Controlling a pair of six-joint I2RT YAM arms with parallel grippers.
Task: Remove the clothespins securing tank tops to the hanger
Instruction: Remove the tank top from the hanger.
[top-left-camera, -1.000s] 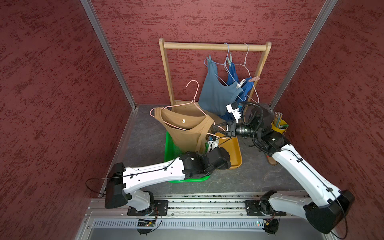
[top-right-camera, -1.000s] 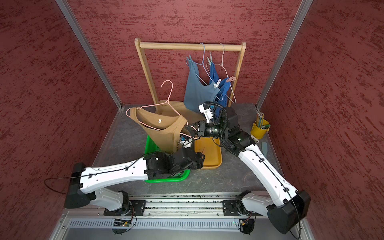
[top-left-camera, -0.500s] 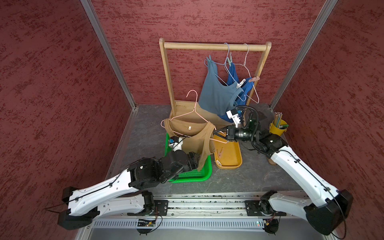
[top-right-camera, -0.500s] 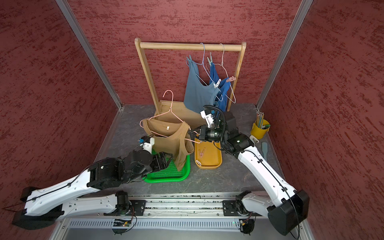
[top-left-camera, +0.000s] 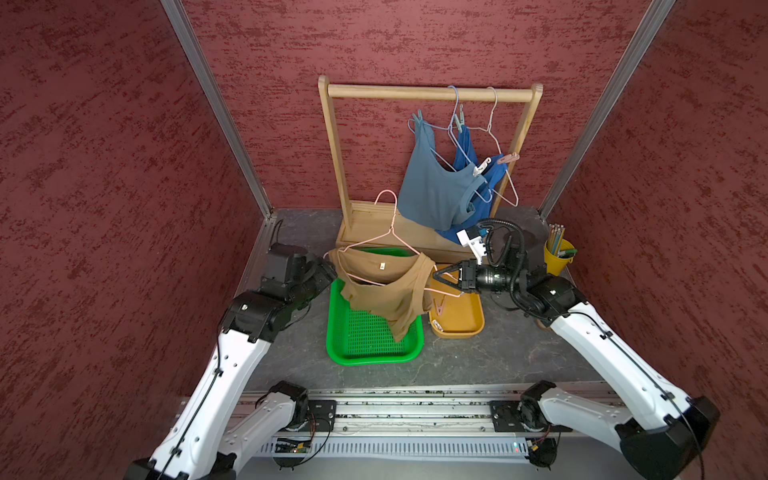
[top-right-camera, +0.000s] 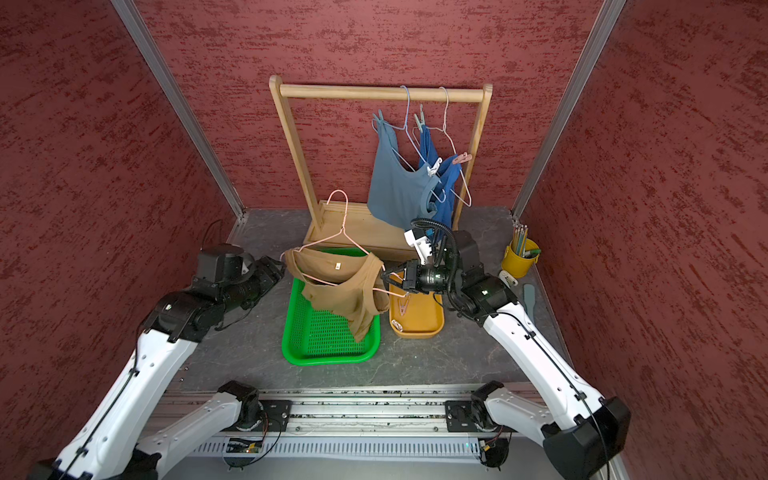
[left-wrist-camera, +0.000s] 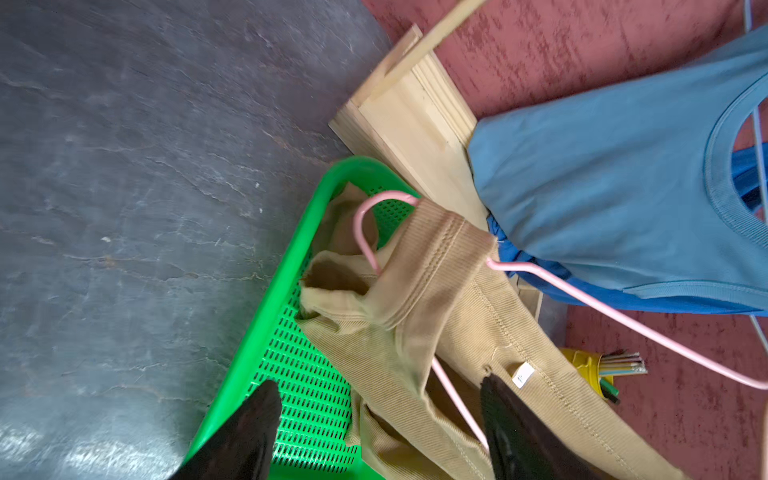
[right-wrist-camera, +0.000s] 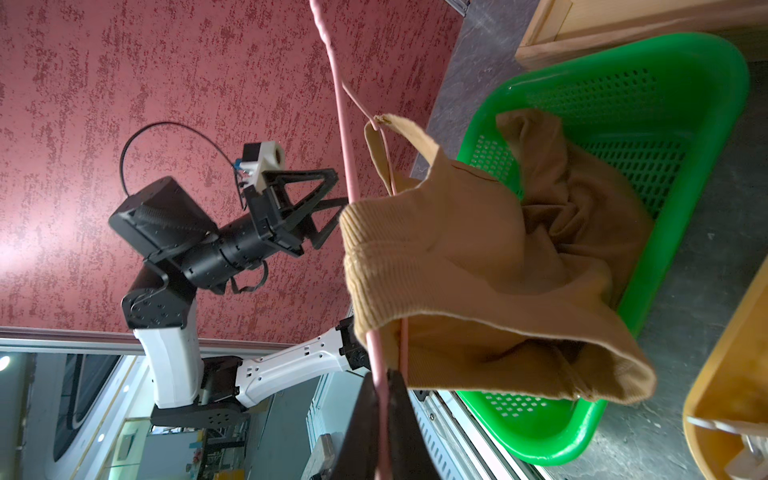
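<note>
A tan tank top (top-left-camera: 390, 291) hangs on a pink hanger (top-left-camera: 376, 237) over the green basket. My right gripper (top-left-camera: 434, 276) (right-wrist-camera: 380, 378) is shut on the hanger's wire at its right end. At the top's left end my left gripper (top-left-camera: 328, 268) (left-wrist-camera: 380, 382) is open, with tan cloth and pink wire just ahead of its fingers. A grey-blue tank top (top-left-camera: 436, 187) and a royal blue tank top (top-left-camera: 494, 174) hang on the rack, held by teal (top-left-camera: 458, 120), white (top-left-camera: 481, 166) and pink (top-left-camera: 509, 158) clothespins. A loose pink clothespin (top-left-camera: 439, 307) lies in the orange tray.
The green basket (top-left-camera: 374, 345) sits mid-table, with the orange tray (top-left-camera: 461, 324) to its right. Behind them stands the wooden rack (top-left-camera: 432, 92) on its box base. A yellow cup of pencils (top-left-camera: 557, 257) is at the right, behind my right arm.
My left arm has swung from in front of the tan top, near the tray, round to its left end. The right gripper has kept hold of the hanger.
</note>
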